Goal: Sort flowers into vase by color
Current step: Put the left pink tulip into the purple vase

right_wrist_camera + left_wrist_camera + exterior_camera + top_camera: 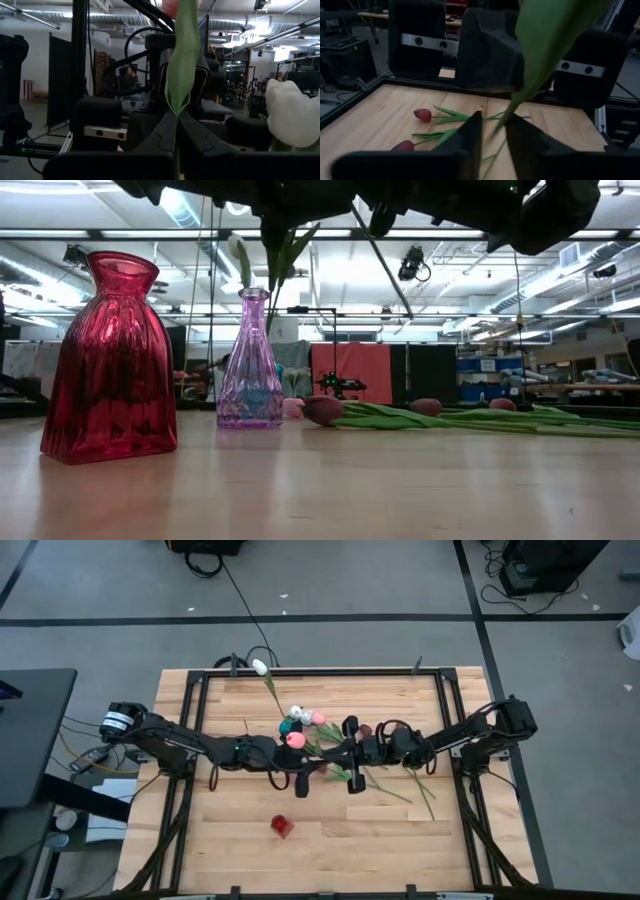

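A pink flower (295,740) hangs in the air over the table's middle, where my two arms meet. My right gripper (176,131) is shut on its green stem, below a long leaf (178,65). Facing it, my left gripper (494,132) has one finger on each side of the same stem (499,125), with a narrow gap still showing. The purple vase (250,360) stands upright behind them with a stem in it. A white flower (260,667) leans out toward the far edge. The red vase (110,360) stands near the front edge. My right gripper pinches the pink flower's stem (176,119) between its two fingers, just below the base of the long leaf. The fingers come nearly level from the table's right and lie across the stem. The flower is lifted clear of the table, with its head (172,5) above the fingers.
Several loose flowers lie flat on the wood right of centre, with maroon heads (422,115) (323,410) and long green stems (400,785). Another white flower head (292,115) is close beside my right gripper. A black frame rail (330,671) runs around the table.
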Controlling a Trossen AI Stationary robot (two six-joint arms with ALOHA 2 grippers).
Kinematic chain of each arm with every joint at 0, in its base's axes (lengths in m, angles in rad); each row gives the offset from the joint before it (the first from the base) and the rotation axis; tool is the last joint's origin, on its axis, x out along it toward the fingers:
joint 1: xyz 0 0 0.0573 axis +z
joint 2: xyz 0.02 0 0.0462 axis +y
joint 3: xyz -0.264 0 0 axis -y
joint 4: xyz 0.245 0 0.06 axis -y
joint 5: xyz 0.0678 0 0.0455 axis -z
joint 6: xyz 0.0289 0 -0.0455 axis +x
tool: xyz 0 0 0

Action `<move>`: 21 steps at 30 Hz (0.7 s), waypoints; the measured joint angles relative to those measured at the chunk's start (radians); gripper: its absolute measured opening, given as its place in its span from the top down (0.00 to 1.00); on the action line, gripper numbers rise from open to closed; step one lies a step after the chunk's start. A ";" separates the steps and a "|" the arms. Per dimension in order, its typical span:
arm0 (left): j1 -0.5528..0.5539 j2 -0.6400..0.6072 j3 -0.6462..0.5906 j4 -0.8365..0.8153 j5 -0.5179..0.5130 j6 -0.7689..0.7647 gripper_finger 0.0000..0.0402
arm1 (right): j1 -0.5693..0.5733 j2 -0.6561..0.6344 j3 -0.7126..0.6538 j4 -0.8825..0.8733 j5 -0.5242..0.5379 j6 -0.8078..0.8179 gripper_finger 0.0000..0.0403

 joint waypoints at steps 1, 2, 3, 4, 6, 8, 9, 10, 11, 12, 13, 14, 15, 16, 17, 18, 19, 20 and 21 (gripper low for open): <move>0.000 0.000 0.000 0.000 0.001 0.000 0.85 | 0.000 0.001 0.000 0.000 0.000 0.000 0.95; -0.001 0.000 0.000 -0.001 0.001 0.000 0.91 | 0.000 0.001 0.000 0.000 -0.001 0.000 0.95; -0.001 0.000 0.000 -0.006 0.003 0.000 0.95 | 0.000 0.001 0.000 -0.001 0.000 0.000 0.94; -0.001 0.000 0.000 -0.009 0.005 0.000 0.97 | 0.002 0.001 0.000 -0.004 0.002 0.000 0.93; -0.005 -0.001 0.000 -0.013 0.015 -0.002 0.97 | 0.006 -0.006 0.000 -0.023 -0.004 0.000 0.90; -0.012 -0.001 0.000 -0.019 0.023 -0.004 0.97 | 0.012 -0.025 0.000 -0.061 -0.008 0.001 0.86; -0.016 -0.003 0.000 -0.026 0.025 -0.005 0.97 | 0.015 -0.038 0.000 -0.089 -0.010 0.008 0.84; -0.021 -0.009 0.000 -0.043 0.024 -0.006 0.97 | 0.017 -0.052 0.000 -0.116 -0.013 0.021 0.82; -0.026 -0.018 0.000 -0.062 0.024 -0.007 0.98 | 0.020 -0.065 0.000 -0.140 -0.019 0.035 0.81; -0.031 -0.028 0.000 -0.078 0.022 -0.007 0.98 | 0.022 -0.079 0.000 -0.163 -0.029 0.046 0.79; -0.038 -0.040 0.000 -0.097 0.021 -0.007 0.98 | 0.025 -0.093 0.000 -0.187 -0.043 0.054 0.77; -0.043 -0.052 0.000 -0.113 0.020 -0.008 0.98 | 0.028 -0.106 -0.001 -0.208 -0.055 0.060 0.76; -0.049 -0.060 0.000 -0.122 0.019 -0.008 0.98 | 0.029 -0.120 -0.001 -0.228 -0.059 0.061 0.75; -0.052 -0.066 0.000 -0.131 0.017 -0.007 0.98 | 0.033 -0.134 -0.001 -0.255 -0.059 0.061 0.75; -0.056 -0.073 0.000 -0.141 0.017 -0.008 0.98 | 0.035 -0.146 -0.001 -0.280 -0.059 0.061 0.74; -0.060 -0.082 0.000 -0.163 0.018 -0.008 0.98 | 0.035 -0.157 -0.001 -0.305 -0.059 0.061 0.74; -0.065 -0.091 -0.001 -0.186 0.018 -0.010 0.98 | 0.036 -0.169 -0.001 -0.336 -0.058 0.063 0.74; -0.069 -0.101 -0.002 -0.204 0.023 -0.015 0.98 | 0.037 -0.186 -0.001 -0.376 -0.058 0.069 0.74; -0.076 -0.117 -0.001 -0.242 0.032 -0.028 0.98 | 0.037 -0.205 -0.002 -0.418 -0.058 0.069 0.74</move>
